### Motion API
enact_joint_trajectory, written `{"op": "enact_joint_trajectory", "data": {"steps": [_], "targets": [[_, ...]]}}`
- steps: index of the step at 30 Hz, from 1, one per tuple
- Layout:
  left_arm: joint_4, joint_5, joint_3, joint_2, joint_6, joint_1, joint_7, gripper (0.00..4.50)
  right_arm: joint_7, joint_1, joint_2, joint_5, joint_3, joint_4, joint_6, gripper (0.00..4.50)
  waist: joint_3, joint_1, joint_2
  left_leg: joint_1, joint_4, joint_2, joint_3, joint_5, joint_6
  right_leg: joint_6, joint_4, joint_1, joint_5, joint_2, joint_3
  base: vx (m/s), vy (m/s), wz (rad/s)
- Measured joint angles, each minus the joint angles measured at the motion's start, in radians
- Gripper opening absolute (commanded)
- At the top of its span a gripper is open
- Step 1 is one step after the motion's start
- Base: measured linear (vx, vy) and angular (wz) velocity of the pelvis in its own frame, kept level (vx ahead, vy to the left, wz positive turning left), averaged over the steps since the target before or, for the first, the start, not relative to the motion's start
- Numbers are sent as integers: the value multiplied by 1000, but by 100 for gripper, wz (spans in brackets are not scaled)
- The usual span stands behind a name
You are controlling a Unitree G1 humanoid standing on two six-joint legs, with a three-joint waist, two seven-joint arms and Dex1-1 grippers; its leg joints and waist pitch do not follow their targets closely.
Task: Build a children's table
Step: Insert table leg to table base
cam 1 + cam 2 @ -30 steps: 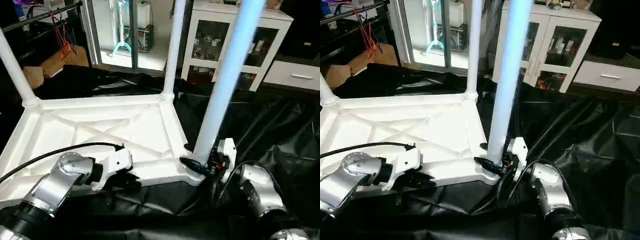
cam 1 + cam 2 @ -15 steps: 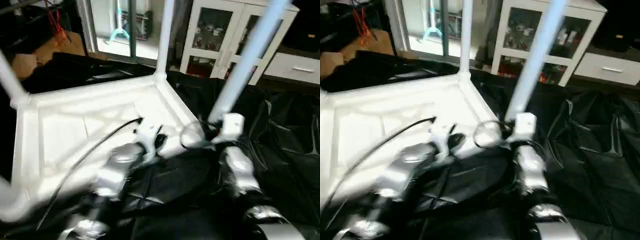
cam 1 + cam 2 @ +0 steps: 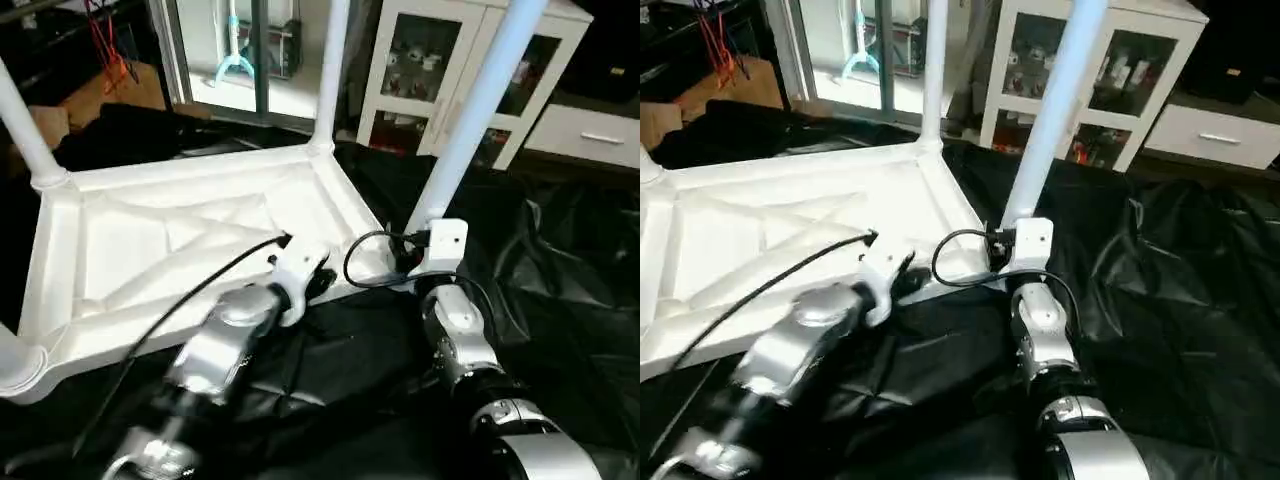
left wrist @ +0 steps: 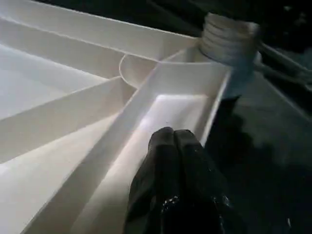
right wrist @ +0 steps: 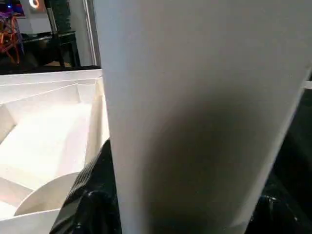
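The children's table lies upside down on a black sheet, its ribbed white tabletop point(image 3: 150, 235) facing up. White legs stand in its far corners point(image 3: 330, 70) point(image 3: 22, 120). Another leg point(image 3: 470, 110) rises from the near right corner socket. My right gripper point(image 5: 183, 209) is shut on this leg's base, with black fingers point(image 5: 90, 195) on either side of it. My left gripper point(image 3: 322, 278) is shut and holds nothing. Its fingertips point(image 4: 174, 139) rest over the tabletop's near rim channel, a short way from that same corner socket point(image 4: 229, 39).
The black sheet point(image 3: 560, 260) covers the floor around the table. A white glass-door cabinet point(image 3: 450, 60) and a white drawer unit point(image 3: 590, 135) stand behind. A glass door and cardboard point(image 3: 120, 90) are at the back left. A black cable point(image 3: 200, 280) runs along my left arm.
The camera has shifted and tilted. My left arm has swung forward along the near rim toward the right corner, and its fingers have closed fully. The right gripper keeps its hold on the leg.
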Motion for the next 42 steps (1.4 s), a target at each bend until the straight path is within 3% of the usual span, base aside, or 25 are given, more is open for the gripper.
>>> {"op": "enact_joint_trajectory", "data": {"steps": [4,6,9,10,14,16,19,26,29,33,37,39,42], "targets": [[-25,-18,-11,73,-38,16,-90,0,62,1,-11,0,1,-1,1,192,0,-5,0,0,-1,0,0,0,0,0,0,0,0,0,0,0,0,0],[-71,-53,-1,114,-34,44,-160,41,100,5,-18,3,1,-5,1,192,0,-6,0,0,0,0,0,0,1,0,0,0,0,1,0,0,0,0],[-108,-80,-2,160,-18,63,-250,43,151,11,-23,6,1,-12,0,192,0,-6,0,0,0,0,1,1,2,0,0,0,0,1,0,0,0,0],[-112,-85,-3,166,-16,67,-266,70,165,12,-23,6,1,-13,-1,192,0,-6,0,0,0,0,1,1,2,0,0,0,0,1,0,0,0,0],[-117,-90,-18,167,-26,79,-283,87,253,20,-21,15,2,-27,-1,192,1,-8,-1,0,1,1,1,1,2,0,1,0,0,1,0,0,0,0],[-118,-91,-18,170,-33,79,-284,119,294,27,-17,24,2,-42,0,192,1,-8,-1,0,2,1,1,1,2,0,2,0,0,1,1,0,0,0],[-128,-92,-18,180,-32,82,-292,143,336,29,-10,51,-1,-49,10,265,2,-8,-1,0,5,1,1,1,4,0,4,-1,0,1,1,0,0,0],[-146,-91,-21,189,-33,91,-303,185,402,32,-6,93,-27,-55,64,310,13,3,9,-1,13,0,1,1,6,0,13,-5,0,-1,2,0,0,0],[-146,-91,-21,189,-33,91,-303,218,422,35,-14,111,-34,-60,92,347,14,4,9,-7,18,-1,1,2,7,0,19,-12,1,-2,3,0,0,0],[-147,-90,-22,188,-33,92,-303,251,464,68,-32,138,-42,-103,129,383,21,15,19,-17,28,-1,0,0,10,2,22,-17,2,-2,2,0,0,0],[-147,-90,-26,189,-36,92,-303,264,556,126,-71,167,-37,-192,176,393,24,29,23,-19,35,0,0,-2,14,2,25,-18,2,-3,2,0,0,0],[-149,-90,-28,189,-38,93,-303,296,592,157,-102,164,-26,-230,176,395,26,34,25,-19,37,-1,0,-3,15,3,27,-18,2,-4,2,0,0,0],[-149,-89,-28,190,-39,93,-299,296,625,176,-128,165,-26,-274,173,395,28,38,26,-19,39,-1,0,-2,14,3,32,-19,3,-4,3,0,0,0]]}}
